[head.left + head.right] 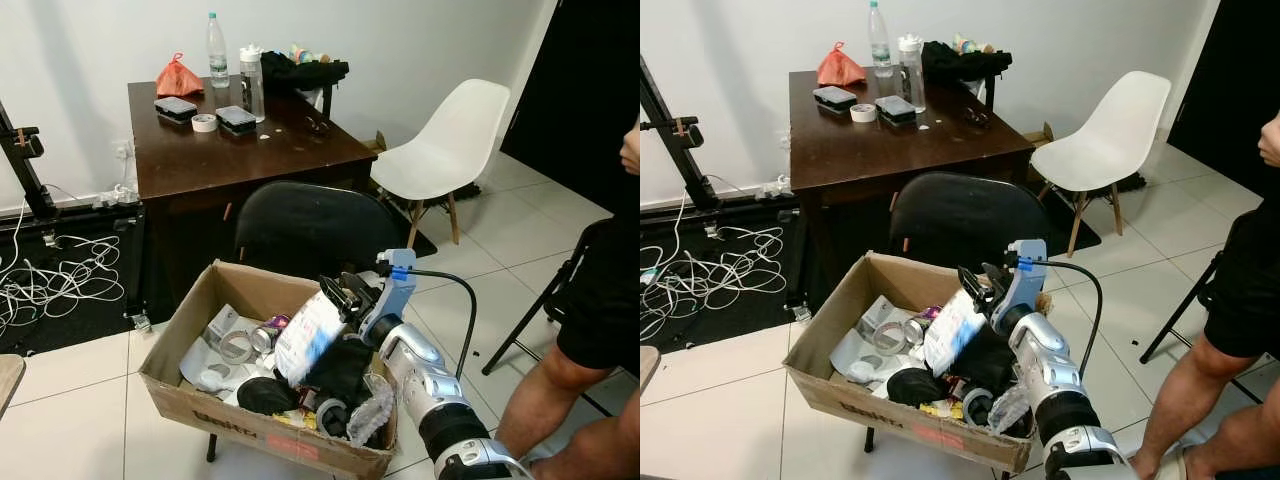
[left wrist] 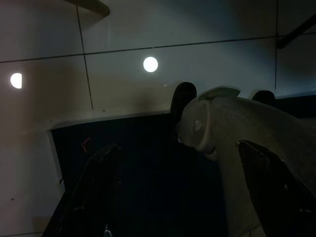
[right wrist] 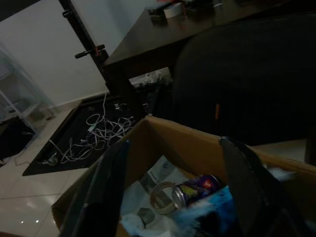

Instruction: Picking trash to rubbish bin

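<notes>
A dark wooden table (image 1: 240, 150) stands against the white wall; on it lie an orange bag (image 1: 179, 78), two dark cases (image 1: 176, 108), a tape roll (image 1: 204, 122), two bottles (image 1: 217, 50) and a black heap (image 1: 305, 70) at the back edge. The tiled floor (image 1: 70, 420) carries a black mat (image 1: 60, 290) with tangled white cables (image 1: 55, 280), a white chair (image 1: 445, 150) and two black chairs (image 1: 305, 230); what the cardboard box (image 1: 250, 415) rests on cannot be told.

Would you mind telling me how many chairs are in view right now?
3: a black chair stands between the wooden desk and the cardboard box; a white chair stands to the desk's right; another black chair stands by the person.
</notes>
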